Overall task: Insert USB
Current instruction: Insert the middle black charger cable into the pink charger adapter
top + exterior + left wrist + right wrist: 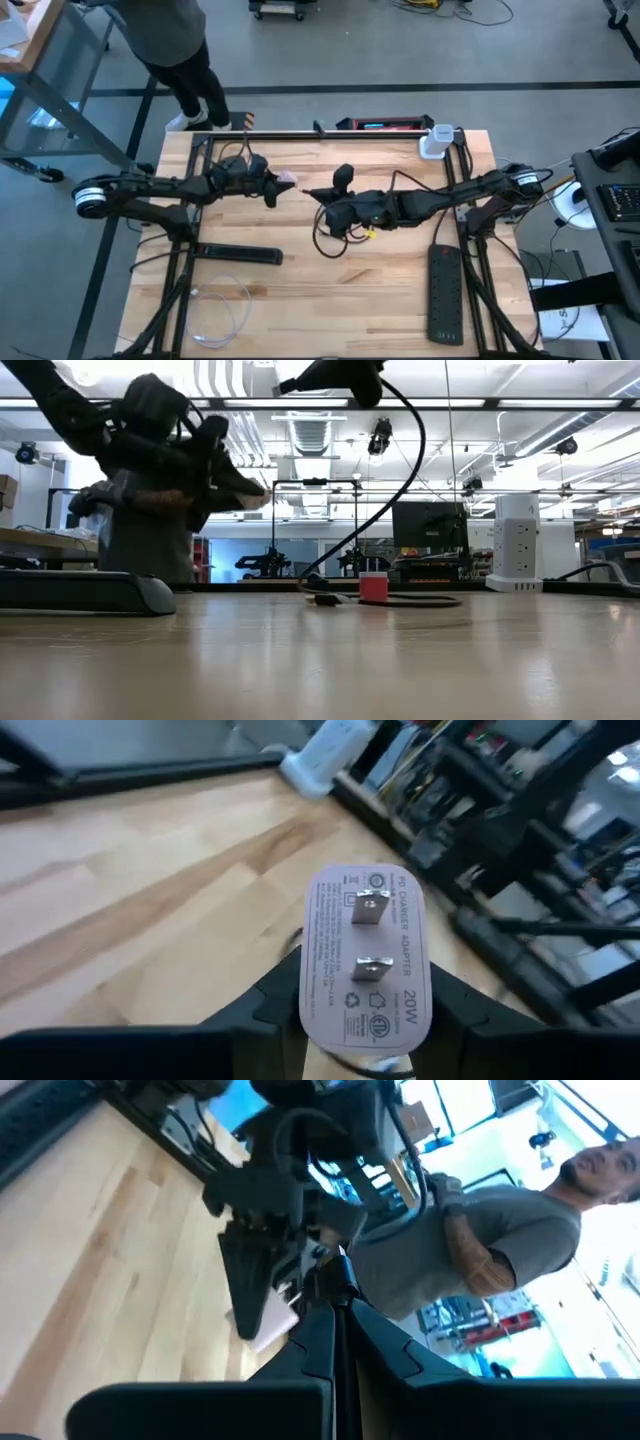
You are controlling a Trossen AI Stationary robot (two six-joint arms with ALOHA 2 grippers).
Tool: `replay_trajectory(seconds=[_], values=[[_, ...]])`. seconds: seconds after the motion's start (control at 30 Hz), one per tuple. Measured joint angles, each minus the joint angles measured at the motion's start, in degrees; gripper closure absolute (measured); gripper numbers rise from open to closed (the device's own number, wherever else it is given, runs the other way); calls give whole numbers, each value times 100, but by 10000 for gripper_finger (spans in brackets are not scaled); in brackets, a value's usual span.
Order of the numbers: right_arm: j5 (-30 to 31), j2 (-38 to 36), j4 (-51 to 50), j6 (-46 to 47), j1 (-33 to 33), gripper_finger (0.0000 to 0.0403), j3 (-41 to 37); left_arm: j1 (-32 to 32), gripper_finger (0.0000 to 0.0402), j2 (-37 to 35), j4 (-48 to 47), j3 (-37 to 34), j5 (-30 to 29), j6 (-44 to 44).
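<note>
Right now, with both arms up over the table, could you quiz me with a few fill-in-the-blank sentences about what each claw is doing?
1. The left claw grips a pale charger adapter whose label reads ____ W.
2. The right claw is shut on the end of a ____ cable.
3. The two claws face each other above the wooden table, with the right arm reaching in from the picture's ____ in the high view.
4. A long black ____ strip lies flat on the table under the right arm.

Missing words: 20; black; right; power
</note>
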Motion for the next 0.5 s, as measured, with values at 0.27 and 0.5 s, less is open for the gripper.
replay_trajectory(seconds=[0.27, 0.5], values=[[153, 0, -227, 464, 69, 403, -1, 0, 301, 277, 189, -9, -351, -5], [137, 0, -565, 740, 66, 403, -2, 0, 287, 276, 194, -5, -409, -231]])
